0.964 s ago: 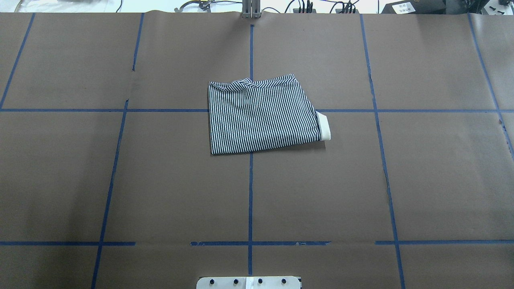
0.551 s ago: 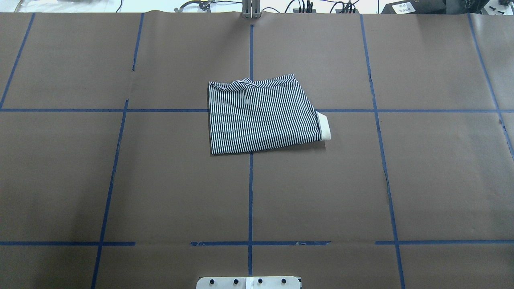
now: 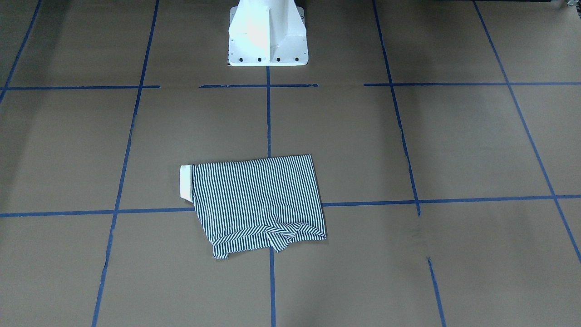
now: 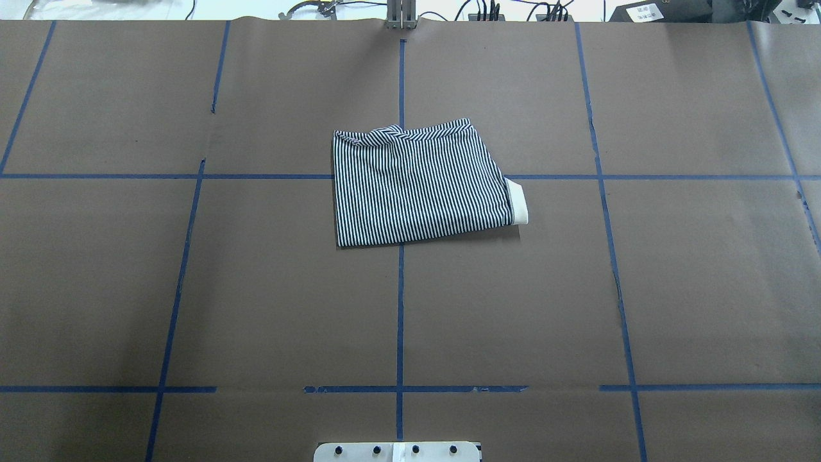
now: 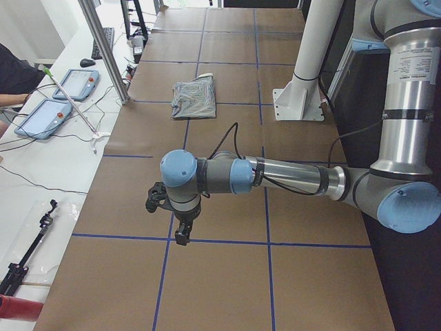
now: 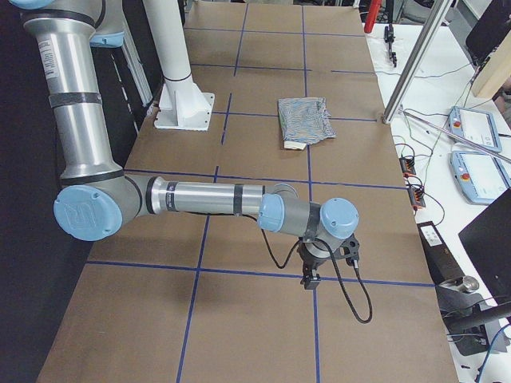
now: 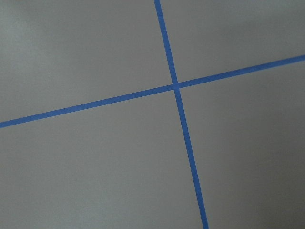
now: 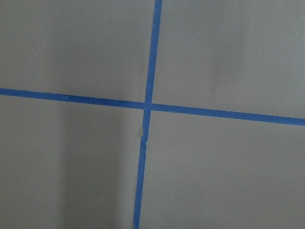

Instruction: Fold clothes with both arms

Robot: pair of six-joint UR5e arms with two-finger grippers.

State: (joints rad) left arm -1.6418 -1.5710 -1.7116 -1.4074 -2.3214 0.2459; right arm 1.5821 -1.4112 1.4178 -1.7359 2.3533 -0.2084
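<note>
The striped polo shirt [image 4: 420,186] lies folded into a rough rectangle at the table's middle, with its cream collar [image 4: 519,202] sticking out on the right. It also shows in the front-facing view [image 3: 256,200] and both side views [image 5: 194,98] [image 6: 305,120]. Neither arm touches it. My left gripper [image 5: 180,231] hangs above bare table far out on the left end, shown only in the exterior left view. My right gripper [image 6: 310,278] hangs above the right end, shown only in the exterior right view. I cannot tell whether either is open or shut. Both wrist views show only brown table and blue tape.
The brown table surface [image 4: 256,289] carries a blue tape grid. The white pedestal base [image 3: 267,34] stands at the robot's side. Teach pendants [image 5: 41,117] and cables lie on the white bench beyond the far edge, behind a metal post [image 5: 103,48].
</note>
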